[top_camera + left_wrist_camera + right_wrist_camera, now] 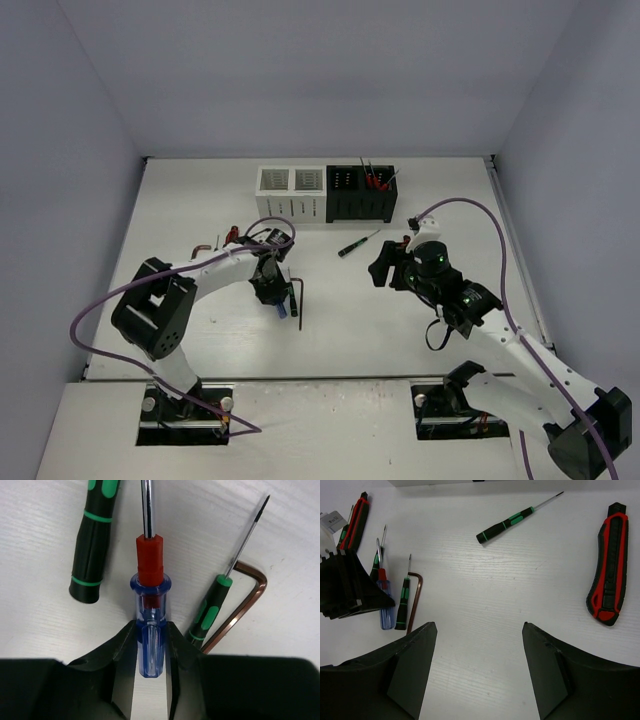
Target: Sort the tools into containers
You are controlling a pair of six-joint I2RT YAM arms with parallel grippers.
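- On the worktop (pixel 45 630) in front of the left arm lies the blue-handled screwdriver (pixel 150 587). It has a clear blue grip, a red collar and a bright steel shaft pointing away from the arm.
- The left tool (pixel 151 635) has its jaws pressed against both sides of that grip, around the middle. The screwdriver looks flat on the surface, not lifted.
- I'd judge it light and stiff, but the smooth round plastic may slip or twist. Held mid-grip, the shaft end could droop, so a hold nearer the red collar would sit steadier.
- Just beside it on one side is a thick green-handled screwdriver (pixel 92 540). On the other are a thin green screwdriver (pixel 210 610) and a brown hex key (pixel 250 595), all close enough to get nudged.
- Further out, a third green screwdriver (pixel 510 522) lies alone mid-worktop. A red-and-black cutter (pixel 609 565) lies well apart from it, nearer the right arm.
- The right tool (pixel 479 627) hangs over bare worktop, jaws spread wide, holding nothing.
- At the far edge the white box (pixel 290 195) and the black box (pixel 362 195) stand side by side. Some red handles (pixel 375 181) stick up from the black one's right compartment.
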